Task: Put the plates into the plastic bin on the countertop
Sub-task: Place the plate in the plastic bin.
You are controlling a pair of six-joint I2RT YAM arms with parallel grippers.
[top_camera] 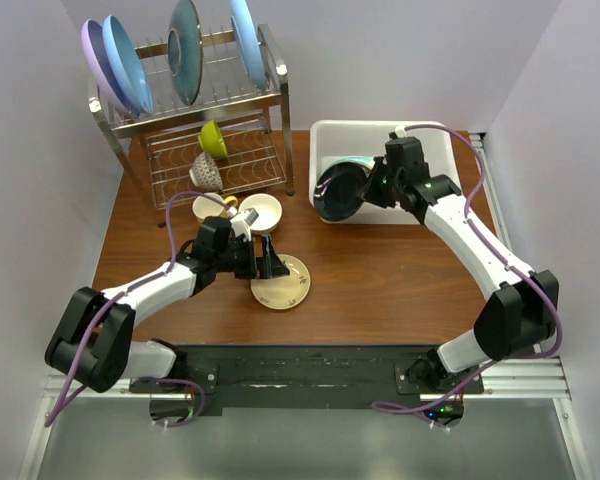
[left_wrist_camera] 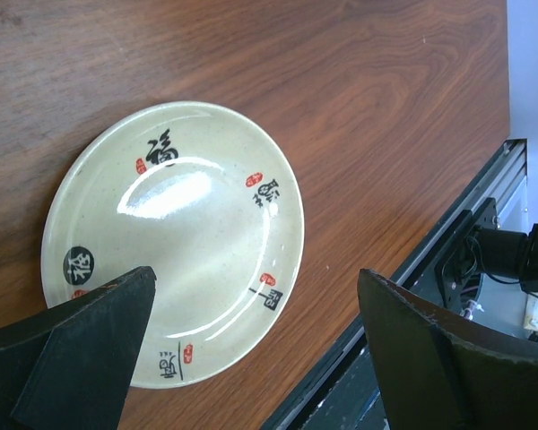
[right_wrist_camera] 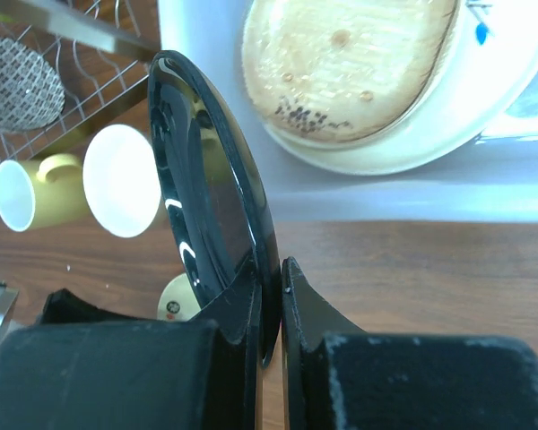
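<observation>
The right gripper (right_wrist_camera: 271,269) is pinched shut on the rim of the glossy black plate (right_wrist_camera: 206,179), holding it on edge over the near left corner of the plastic bin (top_camera: 325,140). Stiff, slick and breakable, the plate probably wants a firm rim grip. The left gripper (left_wrist_camera: 255,279) hangs wide open, empty, above the small cream plate (left_wrist_camera: 175,233) lying flat on the countertop (left_wrist_camera: 341,90); its thin rim looks like the only purchase.

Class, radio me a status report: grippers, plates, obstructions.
Left gripper open over cream plate on countertop. Right gripper shut on black plate, on edge at bin rim. Other plates inside bin.
</observation>
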